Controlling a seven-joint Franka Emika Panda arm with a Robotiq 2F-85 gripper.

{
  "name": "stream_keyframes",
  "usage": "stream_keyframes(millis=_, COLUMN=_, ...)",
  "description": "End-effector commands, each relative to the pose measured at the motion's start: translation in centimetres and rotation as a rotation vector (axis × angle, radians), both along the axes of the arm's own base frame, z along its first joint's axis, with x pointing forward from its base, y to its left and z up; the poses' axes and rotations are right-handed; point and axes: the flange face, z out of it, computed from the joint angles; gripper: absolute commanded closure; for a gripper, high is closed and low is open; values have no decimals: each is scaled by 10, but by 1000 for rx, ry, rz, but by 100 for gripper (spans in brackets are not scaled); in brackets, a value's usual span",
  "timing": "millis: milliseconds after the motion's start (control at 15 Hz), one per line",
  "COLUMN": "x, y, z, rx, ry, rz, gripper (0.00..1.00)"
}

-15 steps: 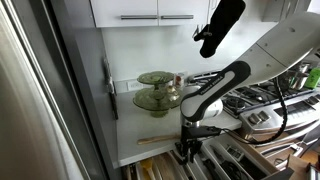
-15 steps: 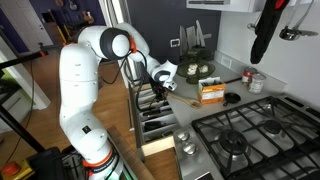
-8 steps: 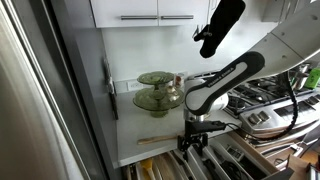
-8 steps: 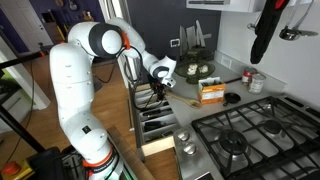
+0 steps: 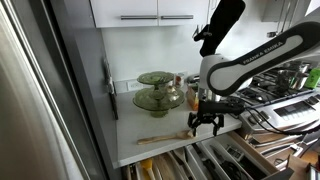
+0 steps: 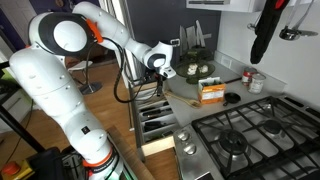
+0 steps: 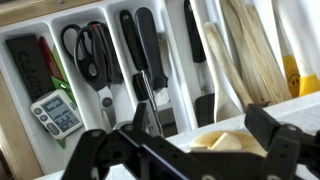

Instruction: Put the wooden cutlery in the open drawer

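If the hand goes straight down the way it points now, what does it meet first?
Probably the white countertop's front edge, right beside the open divided drawer. The open hand hangs over that border, so depth is unclear; it could slip into the drawer instead.

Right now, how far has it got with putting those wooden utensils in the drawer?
Partway. Several wooden utensils already lie in the open drawer. The gripper hangs open and empty. One wooden piece is left on the counter.
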Motion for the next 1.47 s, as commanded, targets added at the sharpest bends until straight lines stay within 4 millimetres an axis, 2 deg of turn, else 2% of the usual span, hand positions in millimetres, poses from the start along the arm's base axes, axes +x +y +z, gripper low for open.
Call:
stream_keyframes(millis=0, x=-3, y=-14, z=18, rx=-71, ry=-30, rz=-136, gripper=0)
stream_keyframes(millis=200, x=7, y=-26, z=15, rx=-115, ry=-35, rz=-221, gripper=0)
stream_keyframes(millis=533, x=24, y=-36, z=4, rx=-170, ry=-115, rz=-261, gripper=0)
stream_keyframes(millis=1067, x=40, y=-49, z=-28, rx=-210, ry=-149, rz=-311, gripper=0)
stream_keyframes(millis=1133, x=41, y=-51, z=-31, rx=-208, ry=-154, rz=-314, gripper=17)
stream_keyframes(millis=1400, x=43, y=-58, z=-35, rx=-203, ry=-170, rz=-324, gripper=49)
